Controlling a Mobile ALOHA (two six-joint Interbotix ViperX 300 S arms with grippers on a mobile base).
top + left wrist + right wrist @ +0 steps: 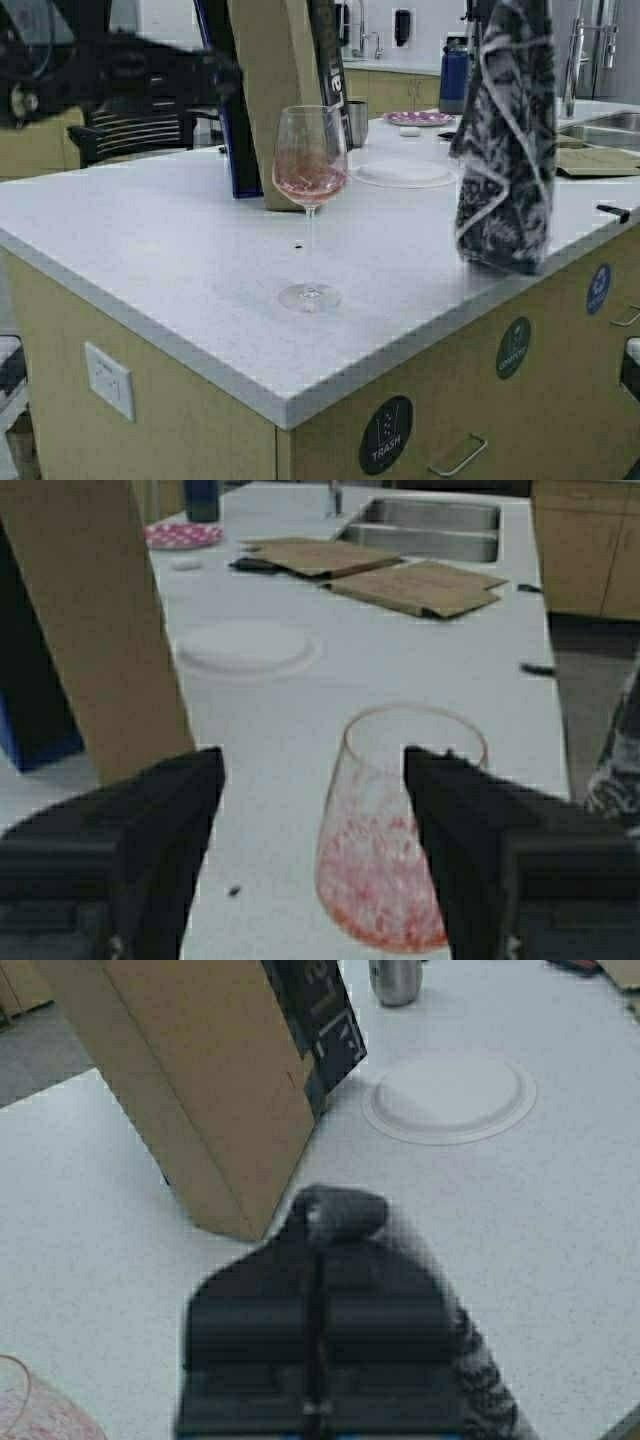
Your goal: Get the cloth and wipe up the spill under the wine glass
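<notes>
The wine glass (310, 170) stands upright mid-counter, with pink residue in its bowl and its foot (310, 297) on the white top. I cannot make out a spill under it. My left gripper (218, 75) hovers to the glass's left, apart from it. In the left wrist view it (312, 770) is open, with the bowl (385, 870) ahead, near one finger (480, 850). The cloth (505, 130), dark leaf print on grey-white, hangs right of the glass, above the counter. In the right wrist view my right gripper (320, 1225) is shut on the cloth (485, 1385).
A tall brown cardboard box (280, 90) and a blue-black board (225, 130) stand behind the glass. A white plate (405, 173), a metal cup (357, 122), a blue bottle (453, 75), a pink plate (418, 118), flat cardboard (595, 160) and a sink (610, 122) lie beyond. The counter edge (290, 405) is near.
</notes>
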